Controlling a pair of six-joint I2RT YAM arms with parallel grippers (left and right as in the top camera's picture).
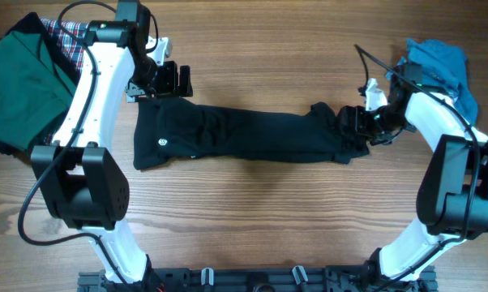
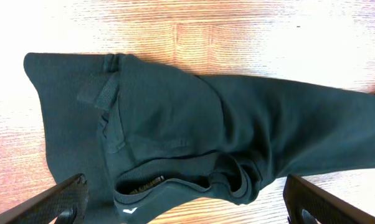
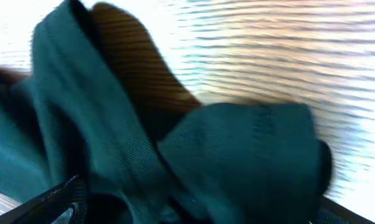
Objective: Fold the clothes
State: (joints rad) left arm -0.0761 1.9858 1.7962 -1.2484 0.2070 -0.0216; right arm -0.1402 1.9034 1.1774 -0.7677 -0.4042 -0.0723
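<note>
Spanning spread left claw [image 1: 173,82] to spread right claw [image 1: 351,123], soft black shirt [image 1: 244,134] lies rumpled.

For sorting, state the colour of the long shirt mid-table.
The shirt is black; the overhead view shows it best.

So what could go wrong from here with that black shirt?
The black shirt lies bunched and wrinkled, so folding it now may lock creases in. The right gripper is open over heaped cloth at one end and might pinch several layers at once. The right arm also passes close to the blue garment and could drag it.
</note>
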